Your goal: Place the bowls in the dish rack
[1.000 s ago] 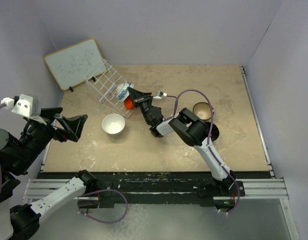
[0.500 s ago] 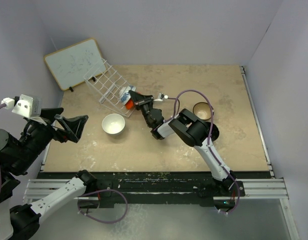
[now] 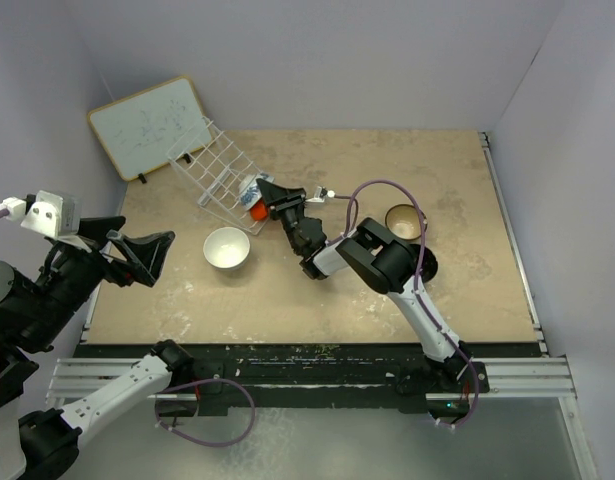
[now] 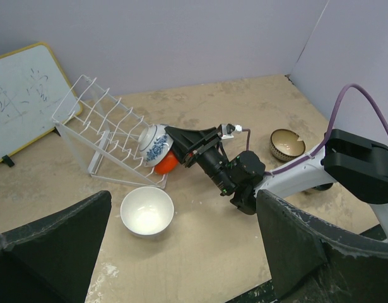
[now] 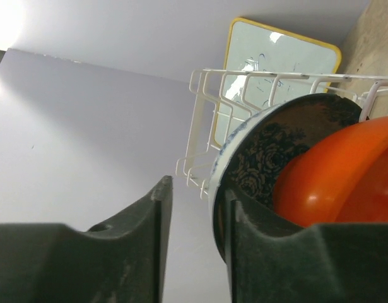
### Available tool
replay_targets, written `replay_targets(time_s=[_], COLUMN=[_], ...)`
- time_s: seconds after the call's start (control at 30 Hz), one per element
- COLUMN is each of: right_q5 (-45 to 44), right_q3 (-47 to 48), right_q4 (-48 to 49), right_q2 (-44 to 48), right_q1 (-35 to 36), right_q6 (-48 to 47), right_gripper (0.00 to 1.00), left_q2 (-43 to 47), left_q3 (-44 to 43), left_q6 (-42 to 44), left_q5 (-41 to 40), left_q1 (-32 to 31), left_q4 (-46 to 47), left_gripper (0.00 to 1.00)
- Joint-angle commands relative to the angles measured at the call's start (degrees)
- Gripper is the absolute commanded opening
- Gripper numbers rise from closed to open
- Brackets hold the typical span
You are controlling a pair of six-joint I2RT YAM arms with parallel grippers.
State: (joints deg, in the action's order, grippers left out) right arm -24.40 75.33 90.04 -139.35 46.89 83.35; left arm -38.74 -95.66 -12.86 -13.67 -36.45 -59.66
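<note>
Parted since a second ago, the right gripper (image 3: 265, 190) stands slightly open at the rim of the patterned bowl (image 3: 248, 186), holding nothing. That bowl leans in the dish rack (image 3: 212, 165) against the orange bowl (image 3: 257, 210). The left gripper (image 3: 157, 256) hangs wide open, empty.

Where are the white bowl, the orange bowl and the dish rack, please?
white bowl (image 3: 227, 248), top external view, on its inside bottom.
orange bowl (image 4: 168, 163), left wrist view, on its visible outer wall.
dish rack (image 3: 213, 172), top external view, on the middle of its wire grid.
</note>
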Motion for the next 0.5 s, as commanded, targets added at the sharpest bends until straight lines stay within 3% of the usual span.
replay_targets(time_s=[0.0, 0.47], right_q5=[-1.37, -3.57], right_q3=[1.46, -6.94], right_q4=[21.05, 21.05], right_q2=[2.99, 7.52], right_q1=[0.28, 0.22], right_q6=[-0.72, -0.27], right_gripper=[0.45, 0.52], left_q2=[0.30, 0.33], left_q3=[-0.98, 0.51], left_q6=[-0.41, -1.02], left_q5=[0.22, 0.31], left_q1=[0.16, 0.23], left_q4=[0.95, 2.07], left_gripper=[0.99, 0.99])
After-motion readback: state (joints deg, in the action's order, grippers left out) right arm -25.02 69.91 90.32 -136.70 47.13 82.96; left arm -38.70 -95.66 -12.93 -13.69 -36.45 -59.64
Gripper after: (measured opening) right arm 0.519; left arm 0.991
